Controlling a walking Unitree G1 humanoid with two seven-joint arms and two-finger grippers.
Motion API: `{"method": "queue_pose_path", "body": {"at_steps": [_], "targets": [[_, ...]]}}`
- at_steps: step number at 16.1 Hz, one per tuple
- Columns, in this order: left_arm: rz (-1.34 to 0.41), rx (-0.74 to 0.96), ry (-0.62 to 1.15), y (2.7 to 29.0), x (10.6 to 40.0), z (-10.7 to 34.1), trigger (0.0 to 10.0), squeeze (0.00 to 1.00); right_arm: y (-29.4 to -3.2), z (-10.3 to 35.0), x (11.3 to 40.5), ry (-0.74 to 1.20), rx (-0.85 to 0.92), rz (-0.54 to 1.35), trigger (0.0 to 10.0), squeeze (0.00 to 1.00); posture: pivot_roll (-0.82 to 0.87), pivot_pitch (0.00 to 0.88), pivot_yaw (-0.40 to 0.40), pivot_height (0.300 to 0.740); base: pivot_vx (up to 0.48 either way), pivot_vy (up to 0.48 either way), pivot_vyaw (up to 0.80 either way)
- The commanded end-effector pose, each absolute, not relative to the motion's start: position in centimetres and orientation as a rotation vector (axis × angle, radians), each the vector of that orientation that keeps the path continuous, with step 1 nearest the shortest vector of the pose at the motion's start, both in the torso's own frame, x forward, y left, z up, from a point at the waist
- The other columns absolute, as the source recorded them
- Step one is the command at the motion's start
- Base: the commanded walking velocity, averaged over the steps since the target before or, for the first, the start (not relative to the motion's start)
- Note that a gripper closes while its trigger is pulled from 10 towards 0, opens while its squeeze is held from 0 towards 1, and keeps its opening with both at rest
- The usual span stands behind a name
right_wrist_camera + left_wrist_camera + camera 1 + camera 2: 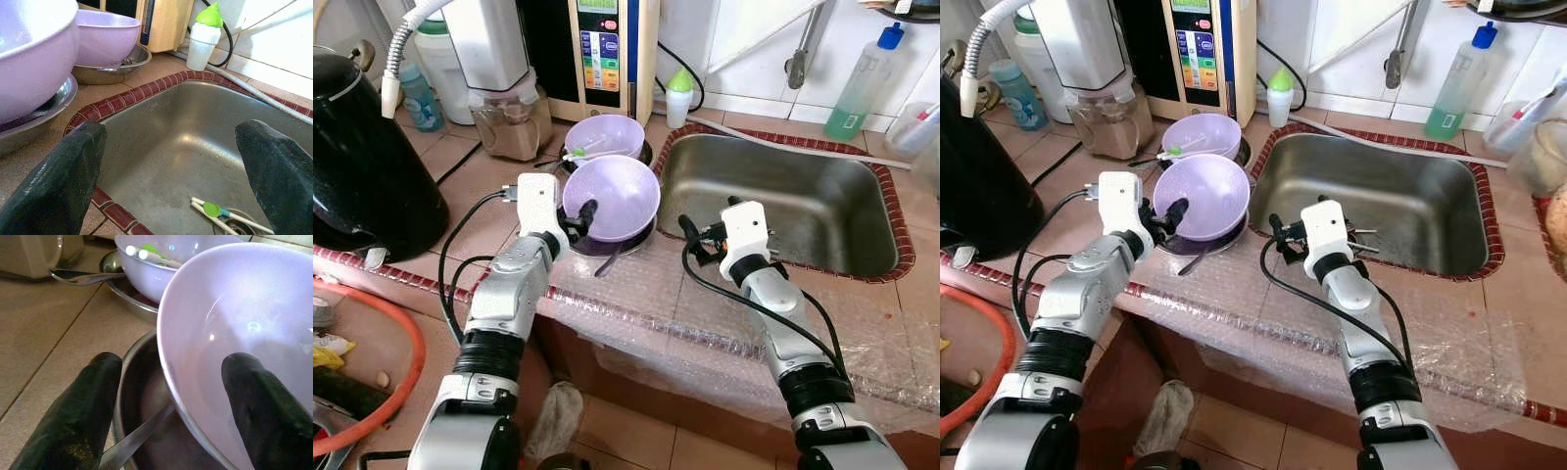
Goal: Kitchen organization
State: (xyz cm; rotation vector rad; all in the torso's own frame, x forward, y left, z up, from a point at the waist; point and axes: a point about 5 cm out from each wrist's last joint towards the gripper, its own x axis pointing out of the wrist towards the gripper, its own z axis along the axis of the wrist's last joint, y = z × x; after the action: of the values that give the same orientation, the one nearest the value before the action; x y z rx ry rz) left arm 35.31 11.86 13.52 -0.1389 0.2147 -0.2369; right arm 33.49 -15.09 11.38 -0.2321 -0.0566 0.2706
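Left wrist view: the left gripper [171,416] has its jaws set wide, one finger [73,411] outside and one inside the rim of the near bowl [234,333], with the rim between them; whether the pads press the wall yet cannot be told. The bowl sits tilted in a steel dish [636,238], and a spoon [132,440] lies in that dish just below the jaws. A second bowl [605,137] stands beyond the jaws in its own dish, with a green-tipped utensil across it. Right wrist view: the right gripper [171,171] hangs over the near edge of the sink [161,142], jaws wide apart and holding nothing; white sticks with a green tip [215,210] lie in the basin ahead of the jaws, near the drain. Risks, as judged: a thin smooth rim held off-centre can rotate or slip out when lifted; the tilted bowl can drag the dish or spoon along; a swing toward the sink can strike the right gripper or the second bowl. Bubble wrap [636,304] on the counter edge gives poor footing for anything set down. Hidden items: the bowl's underside, most of the dish floor and the spoon's bowl end. The near bowl looks empty apart from the gripper finger.
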Motion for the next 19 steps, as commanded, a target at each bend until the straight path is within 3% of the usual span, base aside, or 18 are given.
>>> {"method": "queue_pose_path", "body": {"at_steps": [1,10,15,19], "targets": [[-0.235,-0.125,0.222,12.0,35.5,13.7,0.0,0.00,-14.9,11.9,33.4,-0.081,-0.242,0.280,10.0,0.00,-0.06,0.000,0.097,0.740,0.000,0.000,0.00],[-0.214,-0.104,0.211,12.3,35.4,13.7,0.0,0.00,-15.0,11.6,33.1,-0.074,-0.244,0.278,10.0,0.00,-0.06,0.000,0.098,0.740,0.000,0.000,0.00],[-0.207,-0.091,0.214,11.9,35.4,13.3,0.0,0.00,-16.6,11.3,32.5,-0.064,-0.259,0.238,10.0,0.00,-0.08,0.000,0.129,0.740,0.000,0.000,0.00],[-0.178,-0.065,0.184,14.0,35.5,13.9,0.0,0.00,-15.0,11.4,32.5,-0.075,-0.207,0.238,10.0,0.00,-0.03,0.000,0.115,0.740,0.000,0.000,0.00]]}}
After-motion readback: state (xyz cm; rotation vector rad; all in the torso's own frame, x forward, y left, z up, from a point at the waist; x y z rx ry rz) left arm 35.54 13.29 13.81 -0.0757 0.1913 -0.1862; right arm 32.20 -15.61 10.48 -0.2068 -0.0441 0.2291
